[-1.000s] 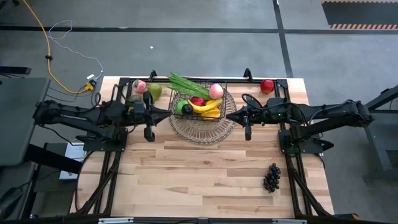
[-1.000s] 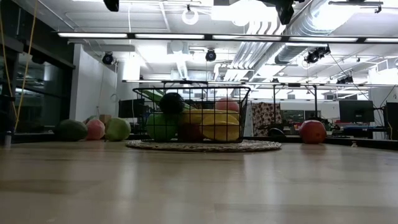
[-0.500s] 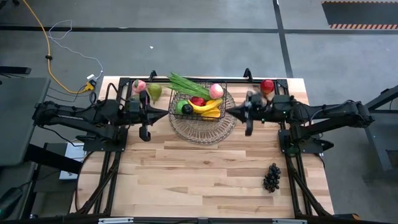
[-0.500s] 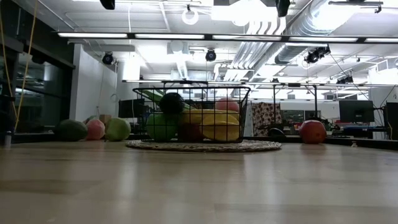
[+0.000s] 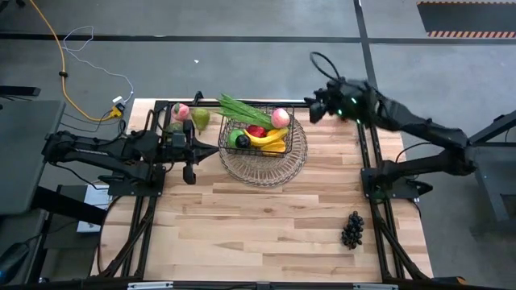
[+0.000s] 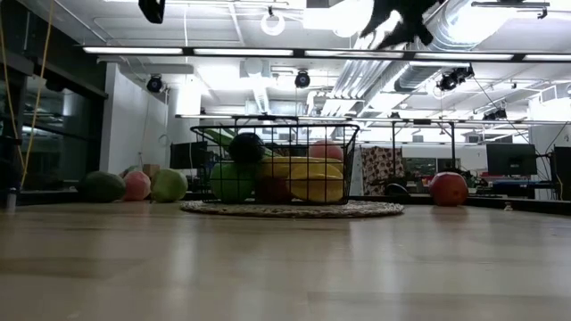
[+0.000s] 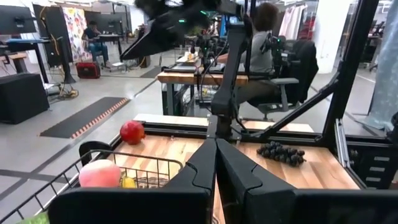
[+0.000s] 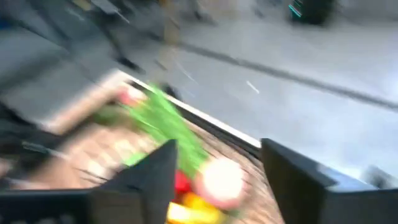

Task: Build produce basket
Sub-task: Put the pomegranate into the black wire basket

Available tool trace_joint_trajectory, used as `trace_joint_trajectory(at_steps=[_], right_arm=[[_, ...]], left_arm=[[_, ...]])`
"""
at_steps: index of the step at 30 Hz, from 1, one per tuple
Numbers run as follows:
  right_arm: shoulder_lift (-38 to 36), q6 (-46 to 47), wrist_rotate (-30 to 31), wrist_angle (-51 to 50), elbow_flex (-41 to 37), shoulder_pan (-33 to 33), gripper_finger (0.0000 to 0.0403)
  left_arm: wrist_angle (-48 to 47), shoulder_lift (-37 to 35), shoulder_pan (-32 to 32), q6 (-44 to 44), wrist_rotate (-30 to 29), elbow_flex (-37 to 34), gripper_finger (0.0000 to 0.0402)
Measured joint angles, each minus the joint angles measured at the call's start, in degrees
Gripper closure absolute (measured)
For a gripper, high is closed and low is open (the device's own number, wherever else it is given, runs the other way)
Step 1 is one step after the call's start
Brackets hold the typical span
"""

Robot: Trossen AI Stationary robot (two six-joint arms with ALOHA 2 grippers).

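The dark wire basket (image 5: 260,131) stands on a paler round woven mat (image 5: 266,167). It holds a green leafy bunch (image 5: 239,107), a peach (image 5: 280,118), a banana (image 5: 271,140) and apples. A peach (image 5: 180,110) and a green fruit (image 5: 201,118) rest on the table at the back left. Grapes (image 5: 352,229) lie near the front right, and a red apple (image 6: 449,189) sits at the back right. My left gripper (image 5: 214,147) hangs shut, level, just left of the basket. My right gripper (image 8: 217,149) hovers open and raised over the far edge, right of the basket.
The dark frame rail (image 5: 242,102) runs along the table's far edge behind the basket. Bare wood (image 5: 266,225) spreads across the near half of the table. Beyond the table a person (image 7: 268,25) sits at a desk.
My right gripper has swung away from the basket's right side, toward the table's far edge and upward, tipping and rolling as it went; most of the move came in the last half second. The basket and produce have stayed in place.
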Motion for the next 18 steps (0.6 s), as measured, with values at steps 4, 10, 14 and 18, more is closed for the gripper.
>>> trace_joint_trajectory(at_steps=[4, 10, 14, 18], right_arm=[[8.0, 1.4, 0.0, -18.0, 9.1, -8.3, 0.009], [19.5, 8.1, 3.5, -35.6, 17.0, -18.7, 0.0019], [24.6, 15.5, 3.6, -38.4, 17.1, -23.7, 0.0007], [28.7, 21.0, 4.2, -39.0, 15.9, -27.7, 0.0006]], left_arm=[[-0.1, -0.1, 0.0, 0.8, 0.5, 0.0, 0.0401], [0.0, -0.4, 0.0, 0.6, 1.0, 0.0, 0.0401], [0.0, -0.4, 0.2, -0.7, 1.0, 0.0, 0.0401], [0.0, -0.4, 0.2, -0.9, 1.0, 0.0, 0.0401]])
